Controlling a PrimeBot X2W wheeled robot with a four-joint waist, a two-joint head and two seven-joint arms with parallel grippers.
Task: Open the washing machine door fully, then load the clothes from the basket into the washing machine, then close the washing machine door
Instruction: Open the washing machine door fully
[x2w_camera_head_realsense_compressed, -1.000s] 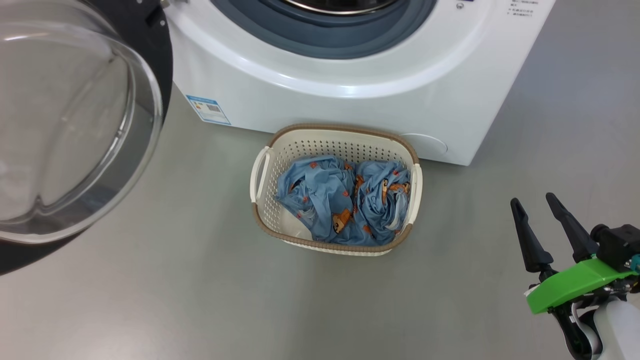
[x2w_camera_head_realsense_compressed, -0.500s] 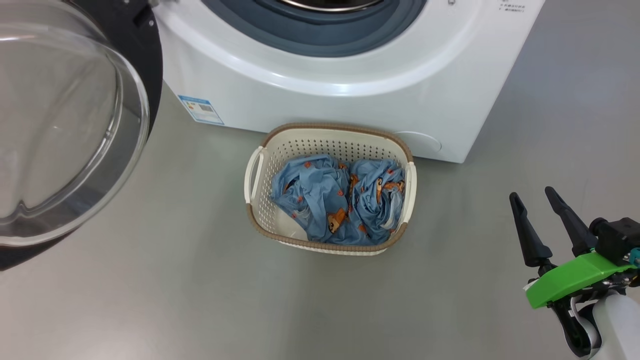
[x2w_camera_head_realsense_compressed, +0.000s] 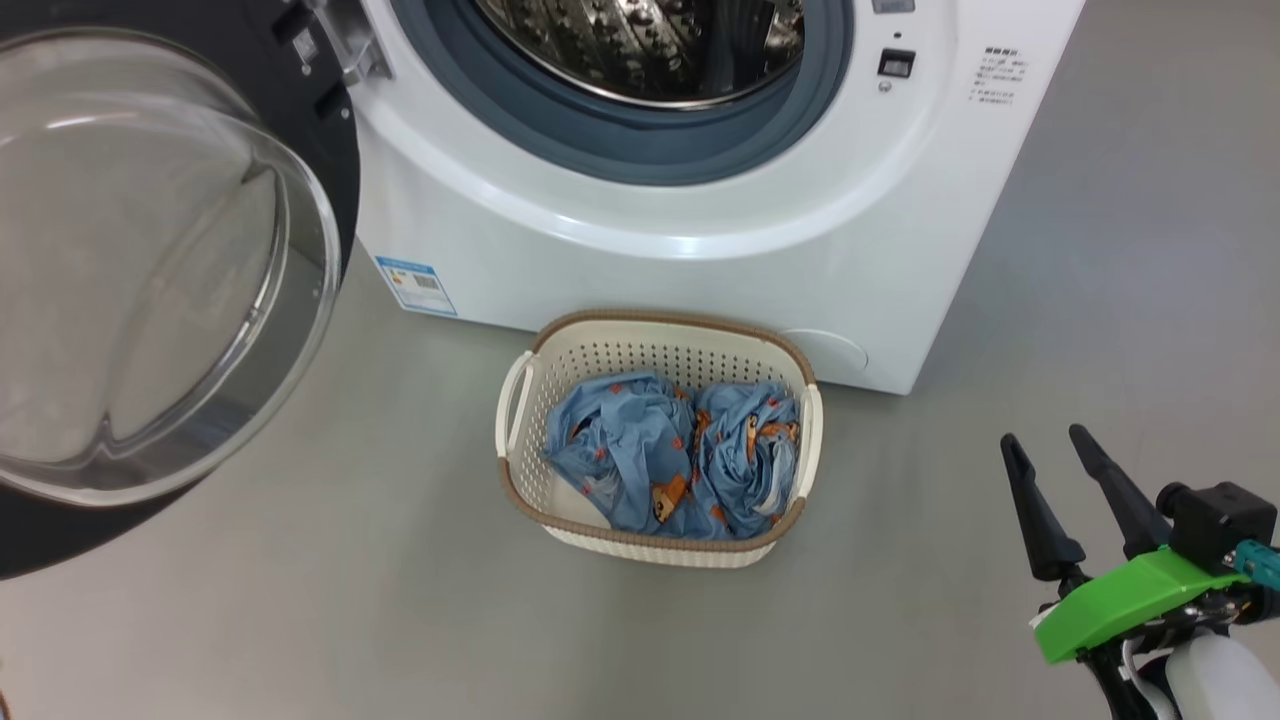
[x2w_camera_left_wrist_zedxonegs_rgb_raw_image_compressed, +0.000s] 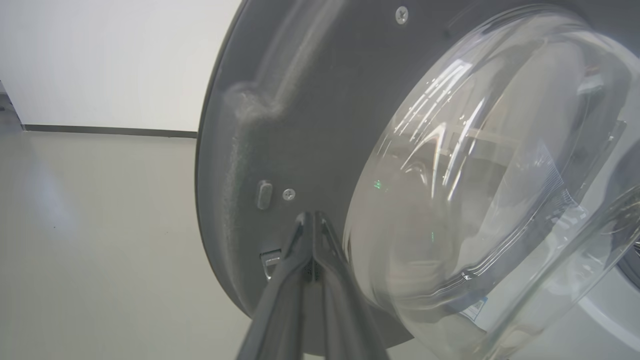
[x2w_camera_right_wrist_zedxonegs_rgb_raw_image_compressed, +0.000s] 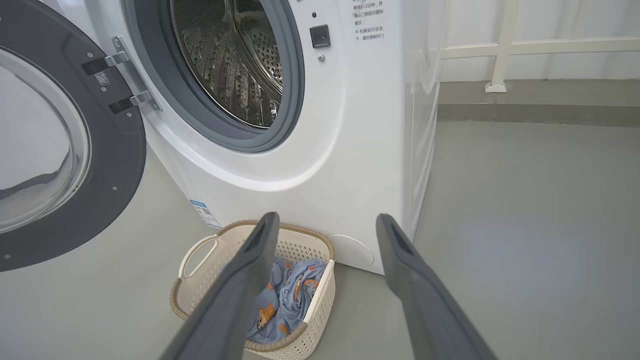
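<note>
Head camera tilted upward, washing machine (x2w_camera_head_realsense_compressed: 700, 250) drum (x2w_camera_head_realsense_compressed: 650, 45) newly visible

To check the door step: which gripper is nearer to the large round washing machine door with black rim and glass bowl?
Left. The left gripper, shut, has its tips at the dark inner rim of the door. The right gripper, open, is far to its right.

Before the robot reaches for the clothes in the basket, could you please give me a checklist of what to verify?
1. Washing machine door swung wide, clear of the opening: ok.
2. Drum, the part in view, holds no laundry: ok.
3. Clothes lie in the basket, uncovered from above: ok.
4. Right pincer open and empty, apart from the basket: ok.
5. Left pincer shut close to the door's inner face, free of it: cannot tell.
</note>
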